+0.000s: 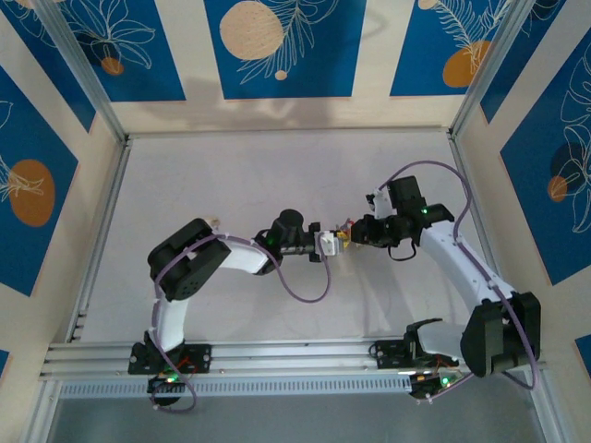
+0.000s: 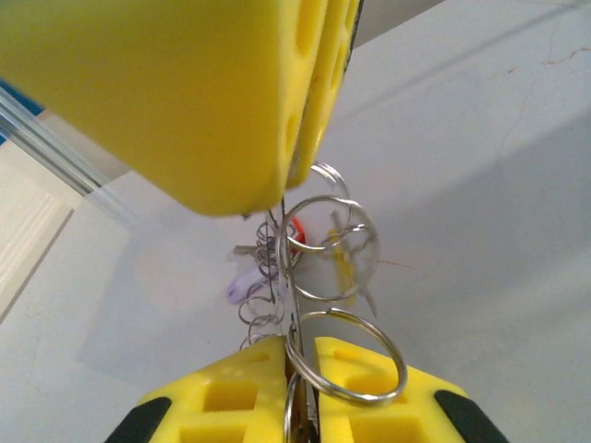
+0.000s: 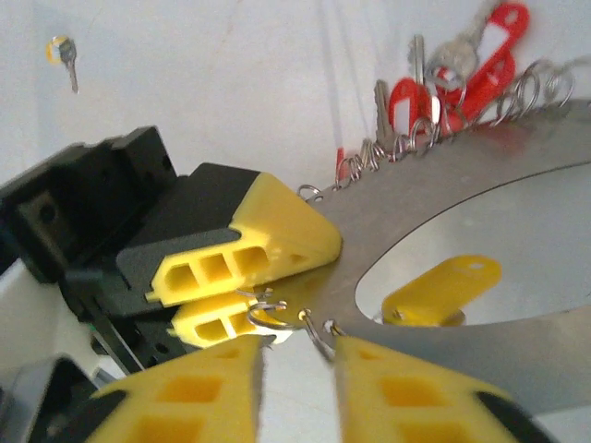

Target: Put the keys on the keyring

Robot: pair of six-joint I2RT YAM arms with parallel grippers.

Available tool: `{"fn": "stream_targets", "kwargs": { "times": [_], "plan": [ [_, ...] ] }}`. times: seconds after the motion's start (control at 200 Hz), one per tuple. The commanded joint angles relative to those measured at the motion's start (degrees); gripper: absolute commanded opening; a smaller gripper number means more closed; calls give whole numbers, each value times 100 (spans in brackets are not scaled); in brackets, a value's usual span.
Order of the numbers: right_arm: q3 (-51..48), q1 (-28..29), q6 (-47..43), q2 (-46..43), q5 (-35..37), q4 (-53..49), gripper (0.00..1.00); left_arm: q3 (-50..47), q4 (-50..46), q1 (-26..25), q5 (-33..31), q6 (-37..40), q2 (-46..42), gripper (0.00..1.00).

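The keyring (image 3: pixel 443 194), a broad, thin grey hoop, is held over the middle of the table (image 1: pixel 231 185), a little right of centre, where the two arms meet tip to tip. Silvery keys (image 3: pixel 381 106) hang from small rings (image 2: pixel 323 249) threaded along its rim, with red tags (image 3: pixel 489 46) bunched among them on the hoop's far side, as the right wrist camera sees it. A yellow tag (image 3: pixel 443 286) shows through the hoop's opening. The left gripper (image 2: pixel 300 349), reaching in from the left, has its yellow fingers pressed together on the hoop's rim, one on each flat face, and the thin edge of the metal runs up between them. The right gripper (image 3: pixel 300 355), coming from the right, faces it closely. Its jaws stand slightly apart, with bare table visible through the gap and one small wire ring lying in it. The hoop's rim reaches that gap, though whether the fingers touch the metal is hard to judge from these angles. One lone key (image 3: pixel 66 60) with a yellowish head lies by itself on the table, well apart from the hoop.
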Motion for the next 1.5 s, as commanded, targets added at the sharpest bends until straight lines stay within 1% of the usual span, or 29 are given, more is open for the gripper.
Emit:
{"fn": "stream_targets", "kwargs": {
  "times": [0.0, 0.035, 0.125, 0.235, 0.31, 0.36, 0.38, 0.415, 0.465, 0.52, 0.59, 0.65, 0.745, 0.82, 0.94, 0.995, 1.015, 1.07, 1.09, 1.13, 1.19, 1.235, 1.29, 1.36, 1.495],
  "plan": [
    [-133, -31, -700, -432, 84, 95, 33, 23, 5, -42, 118, -227, -411, 9],
    [-171, -25, -1063, -591, 63, 159, 35, 39, -93, -38, 171, -240, -468, 9],
    [-413, -11, -2251, -1137, -82, 476, 35, 74, -320, -34, 255, -269, -609, 7],
    [-829, -10, -3752, -1933, 88, 937, 37, 29, -364, -23, 298, -326, -780, 6],
    [-1157, -50, -4999, -2344, 219, 1171, 31, 27, -532, -6, 367, -258, -906, 6],
    [-1298, -93, -5819, -2522, 282, 1222, 31, 36, -685, 3, 440, -160, -979, 6],
    [-1347, -118, -6138, -2551, 282, 1219, 33, 38, -750, 8, 471, -115, -1012, 7],
    [-1398, -152, -6635, -2566, 301, 1204, 38, 53, -862, 4, 516, -22, -1066, 7],
    [-1390, -210, -7094, -2503, 367, 1164, 45, 85, -1067, 4, 596, 122, -1147, 7],
    [-1265, -262, -7473, -2334, 420, 1000, 51, 110, -1324, 1, 660, 305, -1242, 6],
    [-1030, -299, -8176, -2077, 440, 496, 54, 124, -1613, 3, 717, 566, -1387, 7],
    [-851, -319, -8539, -1893, 430, 140, 54, 137, -1866, 4, 718, 740, -1509, 7],
    [-728, -337, -8793, -1743, 278, -118, 52, 197, -2176, 4, 740, 907, -1654, 7],
    [-797, -281, -8887, -1733, 40, -44, 49, 203, -2219, 3, 776, 909, -1758, 6],
    [-884, -104, -8779, -1657, -100, 303, 39, 203, -2275, 4, 879, 837, -1953, 7],
    [-859, -32, -8741, -1618, -204, 415, 31, 184, -2339, 3, 911, 838, -2072, 7],
    [-843, -11, -8740, -1615, -228, 426, 27, 174, -2365, 5, 916, 832, -2123, 7],
    [-777, 21, -8827, -1618, -308, 420, 11, 152, -2456, -1, 901, 845, -2260, 9],
    [-761, 21, -8876, -1637, -342, 420, 7, 150, -2516, 3, 890, 866, -2313, 12],
    [-739, 20, -9010, -1719, -437, 423, 0, 146, -2682, 3, 845, 896, -2429, 23],
    [-786, -11, -9157, -1939, -696, 573, 0, 143, -3024, -1, 755, 1007, -2680, 38],
    [-869, -59, -9160, -2173, -930, 850, 0, 104, -3399, 3, 691, 1201, -2949, 44],
    [-1035, -121, -9044, -2454, -1228, 1365, 0, 33, -3914, 6, 594, 1393, -3360, 49],
    [-1174, -156, -8762, -2725, -1607, 1861, 0, -81, -4481, 12, 370, 1553, -3938, 51],
    [-1108, -110, -8604, -2862, -2669, 2084, 0, -342, -5182, 21, -62, 1712, -5054, 57]
  ]
}}
